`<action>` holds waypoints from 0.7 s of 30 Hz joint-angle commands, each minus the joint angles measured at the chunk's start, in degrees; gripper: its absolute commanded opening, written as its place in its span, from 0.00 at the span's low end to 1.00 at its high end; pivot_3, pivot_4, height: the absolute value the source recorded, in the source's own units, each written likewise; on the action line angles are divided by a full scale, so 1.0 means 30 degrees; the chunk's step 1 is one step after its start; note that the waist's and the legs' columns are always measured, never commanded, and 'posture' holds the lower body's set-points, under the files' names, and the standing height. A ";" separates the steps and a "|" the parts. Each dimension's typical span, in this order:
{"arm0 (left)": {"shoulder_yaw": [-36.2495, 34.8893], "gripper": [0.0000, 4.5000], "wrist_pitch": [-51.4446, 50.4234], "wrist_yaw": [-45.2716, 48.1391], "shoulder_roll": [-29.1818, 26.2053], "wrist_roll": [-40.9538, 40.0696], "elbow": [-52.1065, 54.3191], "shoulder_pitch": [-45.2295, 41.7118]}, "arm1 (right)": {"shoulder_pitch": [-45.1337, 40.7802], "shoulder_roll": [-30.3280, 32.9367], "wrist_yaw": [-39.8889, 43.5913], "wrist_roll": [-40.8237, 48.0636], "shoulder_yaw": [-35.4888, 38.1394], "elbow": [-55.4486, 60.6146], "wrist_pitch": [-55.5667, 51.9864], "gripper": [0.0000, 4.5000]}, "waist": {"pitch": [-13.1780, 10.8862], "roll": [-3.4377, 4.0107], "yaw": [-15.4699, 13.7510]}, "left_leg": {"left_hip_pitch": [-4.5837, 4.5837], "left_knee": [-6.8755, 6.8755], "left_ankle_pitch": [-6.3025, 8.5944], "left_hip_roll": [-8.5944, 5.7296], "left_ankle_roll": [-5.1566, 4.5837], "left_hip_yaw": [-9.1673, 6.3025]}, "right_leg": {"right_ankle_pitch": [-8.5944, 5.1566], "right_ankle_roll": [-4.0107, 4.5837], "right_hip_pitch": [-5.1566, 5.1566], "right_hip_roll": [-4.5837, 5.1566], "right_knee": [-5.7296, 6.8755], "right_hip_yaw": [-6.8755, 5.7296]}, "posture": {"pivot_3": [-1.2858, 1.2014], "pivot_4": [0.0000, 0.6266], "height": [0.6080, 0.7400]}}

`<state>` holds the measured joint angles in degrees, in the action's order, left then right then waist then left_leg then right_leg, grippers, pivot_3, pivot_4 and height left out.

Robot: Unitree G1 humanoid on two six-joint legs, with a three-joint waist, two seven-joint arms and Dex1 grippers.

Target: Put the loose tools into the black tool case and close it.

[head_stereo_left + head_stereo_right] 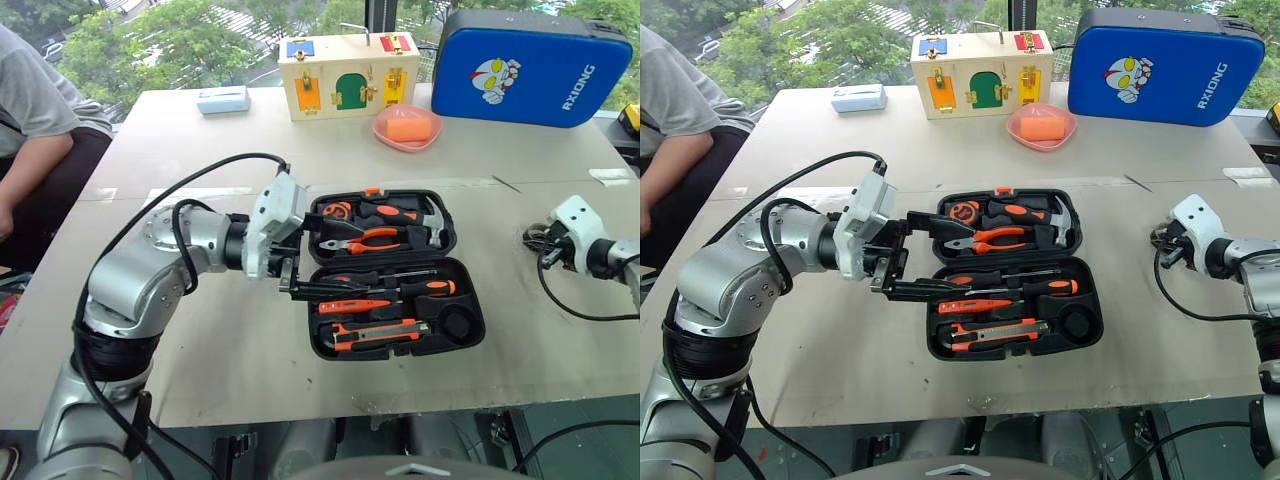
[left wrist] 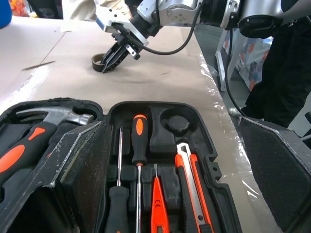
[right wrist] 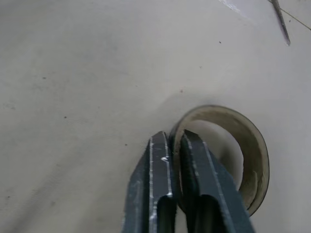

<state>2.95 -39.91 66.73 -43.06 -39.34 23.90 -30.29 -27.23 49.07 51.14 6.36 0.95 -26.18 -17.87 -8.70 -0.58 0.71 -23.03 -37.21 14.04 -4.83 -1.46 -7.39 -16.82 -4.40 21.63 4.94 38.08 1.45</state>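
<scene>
One thin wall of the small tape roll [image 3: 243, 150], lying at the head views' right edge well apart from the black tool case [image 1: 395, 270], sits pinched in the right gripper [image 3: 175, 141], so it could slip while lifting, while the left gripper [image 1: 305, 262] hangs wide open, empty, at the case's left rim.

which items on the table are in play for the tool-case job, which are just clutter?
In play:
- black tool case, open
- two screwdrivers, tester, utility knife, all seated
- tape roll, on the table, wall pinched by right end effector

Clutter:
- blue case
- wooden latch box
- pink dish
- small blue box
</scene>
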 commanded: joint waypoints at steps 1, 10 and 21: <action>0.0125 1.00 0.0715 -0.0086 0.0283 0.0274 -0.0086 -0.0472 | 0.0620 0.1041 0.1799 0.1324 0.1287 0.2220 0.0190 0.00 | 0.0000 0.0000 -0.0040 | -0.0002 0.0000 0.0000 0.0000 0.0000 -0.0003 | 0.0000 0.0000 0.0001 -0.0001 0.0000 -0.0005 | 0.52 0.24 0.96; 0.1266 1.00 0.1588 0.2062 -0.0959 0.0964 -0.0011 0.0263 | 0.7061 0.4068 0.8572 0.9055 0.3621 1.6372 -0.3400 0.00 | -0.0038 0.0074 -0.0002 | -0.0020 0.0031 0.0003 0.0015 -0.0002 -0.0045 | -0.0001 0.0001 0.0017 0.0005 -0.0012 -0.0018 | 0.52 0.24 0.96; 0.2002 1.00 0.2492 0.3412 -0.1914 0.1853 0.0108 0.0562 | 0.8052 0.3521 0.7898 0.5253 -0.0612 1.8460 -0.0097 0.00 | -0.0043 0.0060 -0.0097 | -0.0018 -0.0021 0.0005 -0.0005 -0.0006 -0.0060 | 0.0006 -0.0009 -0.0011 0.0015 -0.0011 -0.0045 | 0.52 0.24 0.96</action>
<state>9.57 -33.31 76.53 -48.17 -33.77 23.00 -28.34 -2.56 59.76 75.53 24.03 -0.28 29.21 -20.21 -8.83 -0.40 0.42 -23.08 -37.25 14.05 -4.85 -1.47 -7.57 -16.80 -4.43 21.61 4.98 38.05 1.32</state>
